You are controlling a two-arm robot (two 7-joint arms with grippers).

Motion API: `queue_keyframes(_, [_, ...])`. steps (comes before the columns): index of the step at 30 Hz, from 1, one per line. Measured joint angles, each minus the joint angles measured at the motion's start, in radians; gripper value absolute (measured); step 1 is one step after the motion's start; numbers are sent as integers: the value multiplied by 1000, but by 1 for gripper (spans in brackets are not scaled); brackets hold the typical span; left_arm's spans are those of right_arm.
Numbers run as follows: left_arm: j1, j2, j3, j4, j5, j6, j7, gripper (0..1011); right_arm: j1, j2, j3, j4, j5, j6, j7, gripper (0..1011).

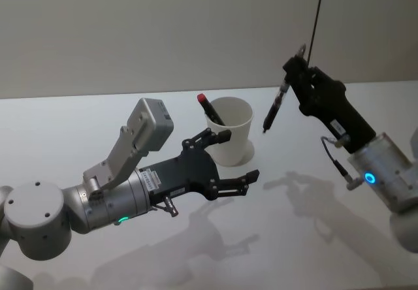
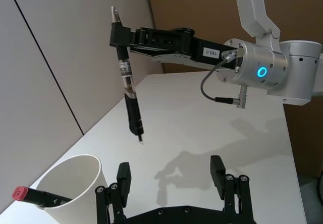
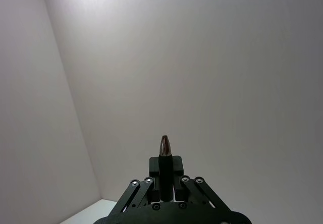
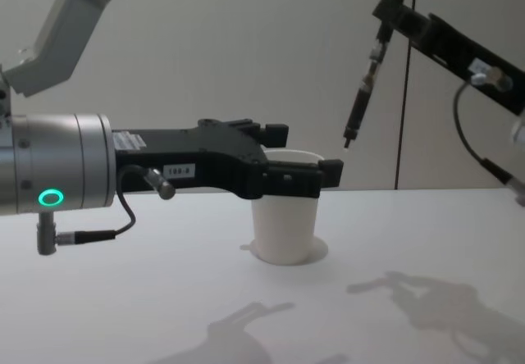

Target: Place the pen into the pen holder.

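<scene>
Pen (image 1: 275,109): clamped in right gripper (image 1: 295,66), hanging tip-down above and beside cup (image 1: 230,129). Left gripper (image 1: 225,164) spread wide near cup. Step: carrying over. Next: centre over rim, lower, release.

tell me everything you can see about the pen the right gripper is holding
The pen is slim and mostly black, with a clear middle section and a fine tip. The right gripper is shut on its upper end, so it hangs tip down, slightly tilted, in the air above the table and to the right of the white cup, which already holds a red-ended marker. Only the gripper touches it.
</scene>
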Motion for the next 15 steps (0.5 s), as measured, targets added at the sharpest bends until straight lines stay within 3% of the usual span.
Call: queue_keyframes(15, [0,0,0,0,0,0,0,1003,73,-28,-5,49,-68,-9,-32,144])
